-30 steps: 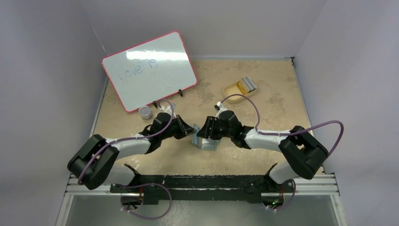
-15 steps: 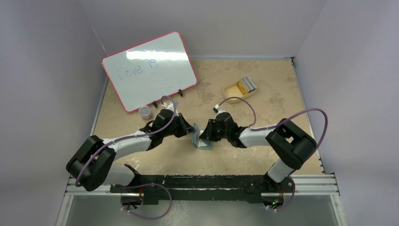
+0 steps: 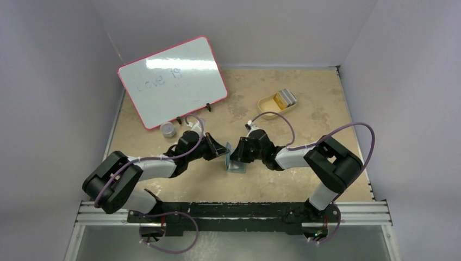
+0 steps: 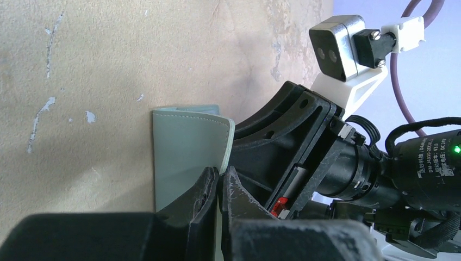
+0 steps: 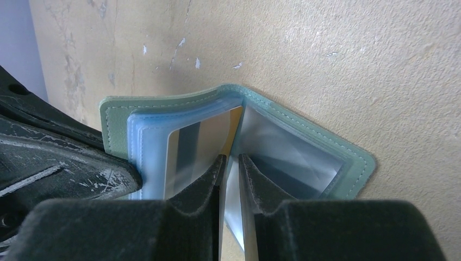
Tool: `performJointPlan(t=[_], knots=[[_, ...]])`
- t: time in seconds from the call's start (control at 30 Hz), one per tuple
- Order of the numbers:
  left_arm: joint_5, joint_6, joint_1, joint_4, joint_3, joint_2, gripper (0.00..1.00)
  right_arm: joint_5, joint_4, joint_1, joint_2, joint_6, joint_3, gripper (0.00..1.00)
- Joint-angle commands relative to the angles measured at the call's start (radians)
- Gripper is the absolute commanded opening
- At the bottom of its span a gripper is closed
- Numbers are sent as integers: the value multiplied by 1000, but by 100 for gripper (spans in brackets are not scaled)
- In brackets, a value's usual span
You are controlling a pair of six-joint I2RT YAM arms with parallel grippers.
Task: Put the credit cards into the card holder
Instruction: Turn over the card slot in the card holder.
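The grey-green card holder (image 3: 235, 165) lies open on the table between both grippers. My left gripper (image 4: 219, 179) is shut on the edge of its raised cover (image 4: 185, 147). In the right wrist view the holder (image 5: 326, 147) shows light blue pockets, one holding a silver and gold credit card (image 5: 198, 147). My right gripper (image 5: 231, 163) is closed on a thin silvery sheet standing in the fold. I cannot tell whether that sheet is a card or a pocket leaf. More credit cards (image 3: 285, 98), gold and grey, lie in a tan tray.
The tan tray (image 3: 269, 104) sits at the back right. A pink-framed whiteboard (image 3: 173, 81) leans at the back left, with a small round jar (image 3: 168, 129) in front of it. Both arms meet at the table's middle.
My right gripper's jaws have closed from wide open to a narrow gap and it has pushed left into the open holder. The left gripper still grips the cover.
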Motion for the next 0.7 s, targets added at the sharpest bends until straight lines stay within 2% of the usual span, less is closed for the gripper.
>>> performJointPlan(t=[0.0, 0.4, 0.43, 0.5, 0.67], knots=[[52, -25, -7, 120, -1, 16, 0, 14, -40, 8, 25, -21, -12, 18], [53, -31, -7, 153, -12, 24, 7, 10, -44, 6, 29, -24, -8, 19], [53, -33, -7, 157, -13, 23, 8, 10, -44, 7, 29, -24, -7, 19], [54, -35, -7, 167, -17, 22, 0, 10, -45, 7, 30, -24, -9, 19], [62, -62, -7, 233, -36, 20, 2, 1, -47, 9, 34, -24, -8, 19]])
